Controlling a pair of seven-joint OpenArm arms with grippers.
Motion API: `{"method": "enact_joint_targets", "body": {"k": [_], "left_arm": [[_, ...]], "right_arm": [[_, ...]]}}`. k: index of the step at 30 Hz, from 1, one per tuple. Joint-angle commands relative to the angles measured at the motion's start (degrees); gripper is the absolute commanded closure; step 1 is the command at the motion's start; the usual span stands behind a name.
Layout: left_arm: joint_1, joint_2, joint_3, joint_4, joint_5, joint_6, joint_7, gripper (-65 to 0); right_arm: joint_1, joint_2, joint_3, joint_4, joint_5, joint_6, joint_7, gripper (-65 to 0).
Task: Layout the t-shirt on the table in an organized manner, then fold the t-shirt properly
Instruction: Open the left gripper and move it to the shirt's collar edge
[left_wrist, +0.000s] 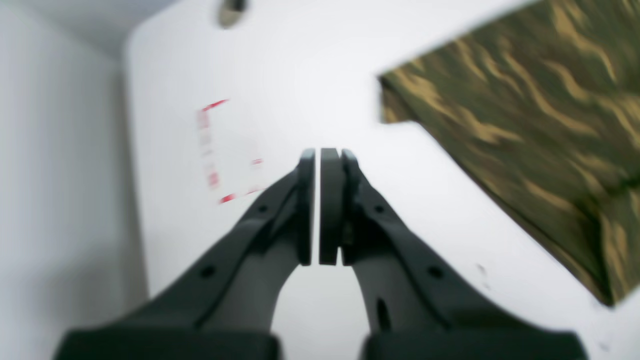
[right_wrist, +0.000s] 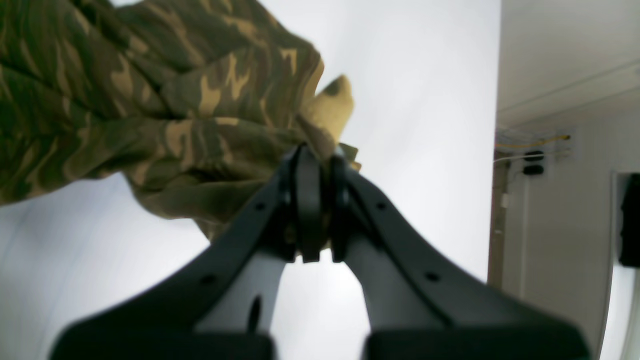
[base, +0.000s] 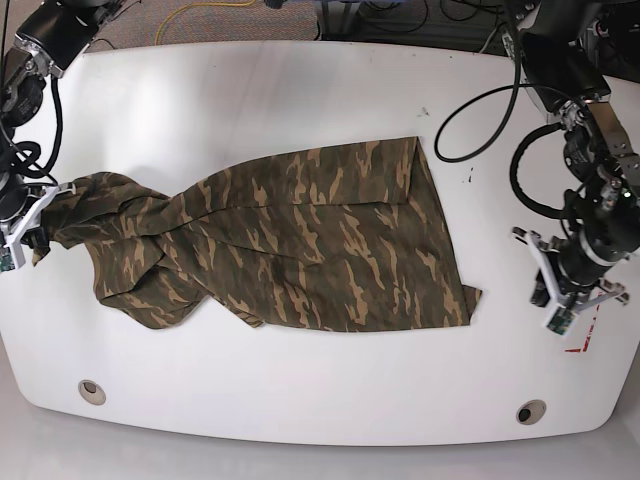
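Note:
The camouflage t-shirt (base: 290, 240) lies spread across the middle of the white table (base: 300, 90), flat on its right part and bunched into folds on its left. My right gripper (right_wrist: 319, 150) is shut on a bunched edge of the t-shirt (right_wrist: 150, 90) at the table's left side, seen in the base view (base: 40, 215). My left gripper (left_wrist: 318, 155) is shut and empty, above bare table to the right of the shirt (left_wrist: 525, 115), near the red-and-white tape mark (left_wrist: 220, 150). In the base view it (base: 575, 290) hangs near the table's right edge.
Two round grommet holes (base: 91, 391) (base: 531, 411) sit near the front edge. A tape mark (base: 585, 340) lies at the front right. Black cables (base: 480, 110) hang over the back right. The table's left edge is close to my right gripper.

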Motion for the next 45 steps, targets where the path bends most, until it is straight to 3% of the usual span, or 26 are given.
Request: {"method": "enact_joint_targets", "body": {"k": [1,7,14,24,33,45], "left_arm": [[0.98,1.28,0.45,0.81,-0.59,-0.03,-0.84,-7.2],[5.55,5.59,0.36,-0.07,-0.68,-0.03,-1.01,-23.9],[11.18,10.16,0.36,-0.51,-0.68,-0.03,-1.1,-33.9],[13.11,13.5,0.36,-8.07,-0.68,-0.03,-1.28,-35.4],[13.2,13.5,0.8,-16.86,-1.03,-0.03,-6.55,-35.4],[13.03,13.68,7.21,-20.64,-1.2,-0.03,-6.9,-35.3]], "right_arm": [[0.97,0.54,0.27,0.92,0.57,-0.07,1.23,0.0],[0.8,0.27,0.35,0.83,0.48,-0.07,1.23,0.0],[0.27,0.19,0.35,0.83,0.48,-0.07,1.32,0.0],[0.18,-1.22,0.44,0.83,0.48,-0.07,1.32,0.0],[0.09,-1.31,0.44,0.83,0.48,-0.07,1.32,0.0],[0.09,-1.31,0.44,0.83,0.57,-0.07,1.32,0.0]]}}
